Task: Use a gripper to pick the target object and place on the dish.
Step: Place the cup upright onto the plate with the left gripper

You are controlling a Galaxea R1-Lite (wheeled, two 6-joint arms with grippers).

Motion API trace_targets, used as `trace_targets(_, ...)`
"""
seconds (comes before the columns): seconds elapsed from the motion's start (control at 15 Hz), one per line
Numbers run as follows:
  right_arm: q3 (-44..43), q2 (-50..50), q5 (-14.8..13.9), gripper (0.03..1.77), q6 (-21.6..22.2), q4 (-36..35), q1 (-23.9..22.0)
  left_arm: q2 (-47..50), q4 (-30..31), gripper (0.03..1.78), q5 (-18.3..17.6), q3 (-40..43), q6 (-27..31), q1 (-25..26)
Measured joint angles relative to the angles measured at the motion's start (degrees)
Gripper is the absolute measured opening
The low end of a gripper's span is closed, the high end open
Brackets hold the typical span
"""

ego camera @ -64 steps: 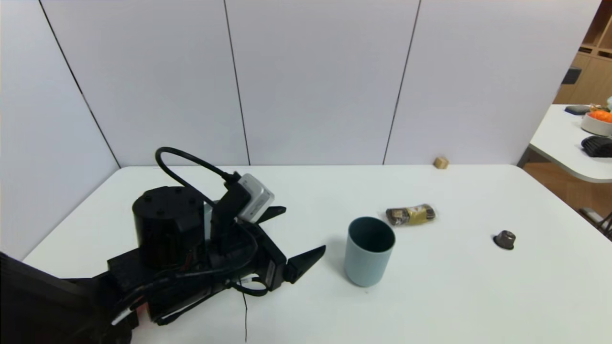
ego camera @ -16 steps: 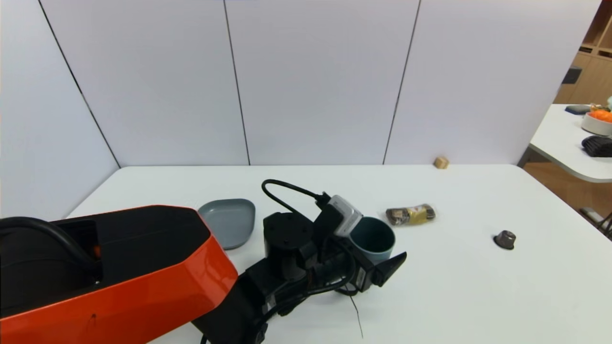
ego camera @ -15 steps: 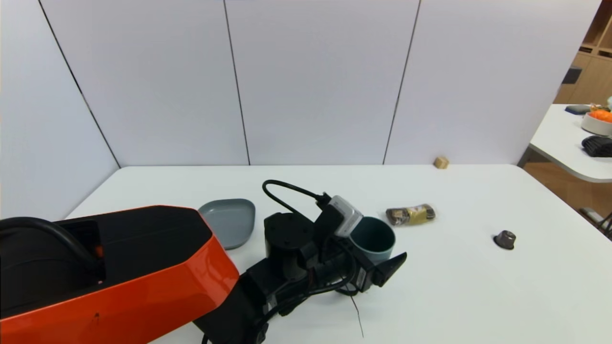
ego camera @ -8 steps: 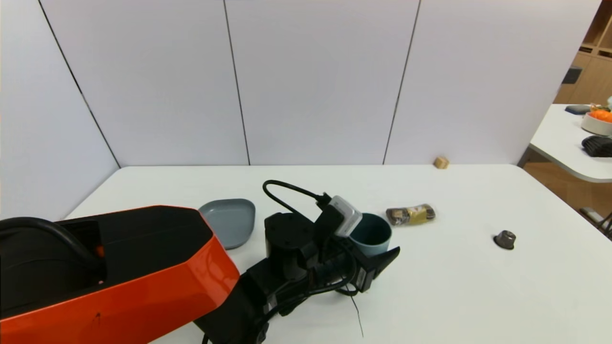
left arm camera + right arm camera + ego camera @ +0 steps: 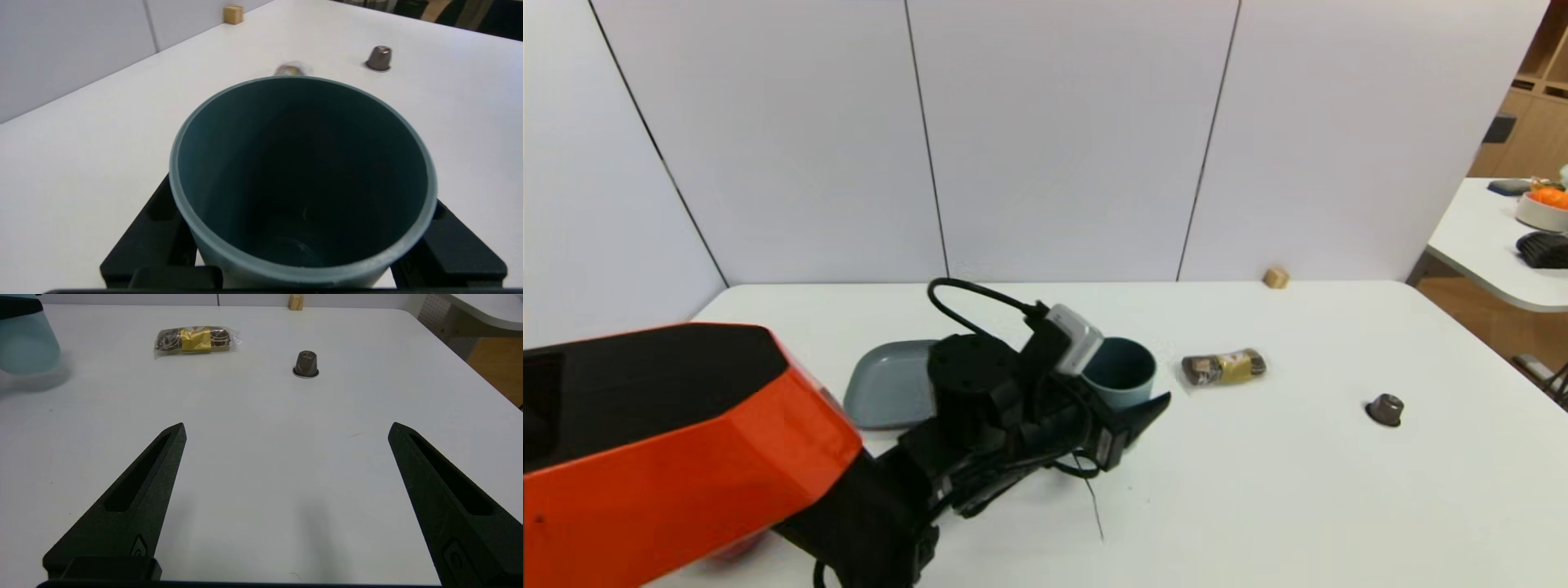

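The left gripper is clamping the light blue-grey cup just right of the middle of the head view, one black finger on each side of the cup's wall. The left wrist view is filling with the cup's dark teal inside, and the two fingers are pressing against its outer wall low in that frame. The cup is staying upright. From the right wrist view, where it is showing at the far upper left with a shadow beneath it, it seems to be carried slightly clear of the white table, though the gap is hard to judge.

The step in hand appears to be the carry: the cup is gripped and is sitting just right of the grey-blue dish, which is lying left of centre in the head view, partly hidden behind the black wrist. The cup is not yet over the dish.

The next move is calling for a short sideways shift toward the left of the head view until the cup's base is above the dish's flat middle, then a gentle lowering and a release, keeping the tall cup level so it is not tipping on the raised rim.

The right gripper is hanging idle over bare table with its fingers spread wide, out of the head view. A wrapped brown-gold snack, a small dark capsule and a wooden cube are lying to the right, well apart from the dish.
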State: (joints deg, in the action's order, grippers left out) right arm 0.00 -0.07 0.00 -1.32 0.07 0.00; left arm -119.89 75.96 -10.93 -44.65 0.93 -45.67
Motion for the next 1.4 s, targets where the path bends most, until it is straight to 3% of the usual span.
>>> trace_targets(0.27,0.0,0.0,0.0,1.71,0.0,0.0,0.0,6.3,-2.6,1.2,0.2,5.5,2.9,9.9)
trace_targets(0.73,0.0,0.0,0.0,1.71,0.0,0.0,0.0,12.0,-0.5,1.2,0.2,12.4,3.9,26.4)
trace_targets(0.93,0.0,0.0,0.0,1.71,0.0,0.0,0.0,11.3,1.0,1.2,0.2,13.1,3.7,29.0)
trace_targets(1.4,0.0,0.0,0.0,1.71,0.0,0.0,0.0,8.4,3.5,1.2,0.3,14.6,2.5,29.5)
